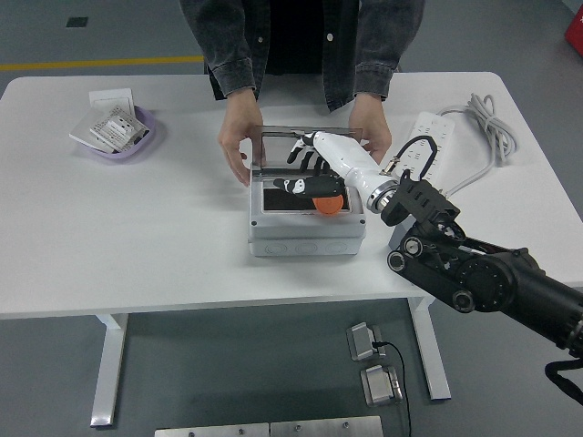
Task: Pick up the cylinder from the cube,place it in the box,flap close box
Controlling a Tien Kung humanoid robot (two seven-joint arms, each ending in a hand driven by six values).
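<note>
A grey box (305,232) stands mid-table with its clear lid (282,147) raised upright at the back. An orange cylinder (329,204) lies inside the box on its dark floor. My right hand (296,171), white with black fingers, hovers over the box's opening just in front of the lid. Its fingers are spread and its thumb points left; it holds nothing, and the cylinder sits just under the palm. A person at the far side steadies the box with one hand (235,146) on its left side and the other hand (373,127) at its right. A grey cube shows right of the box, mostly hidden behind my right arm.
A purple bowl (137,143) of small packets and a white card (111,96) sit at the far left. A white power strip (428,150) with its cable (489,123) lies right of the box, close to my forearm.
</note>
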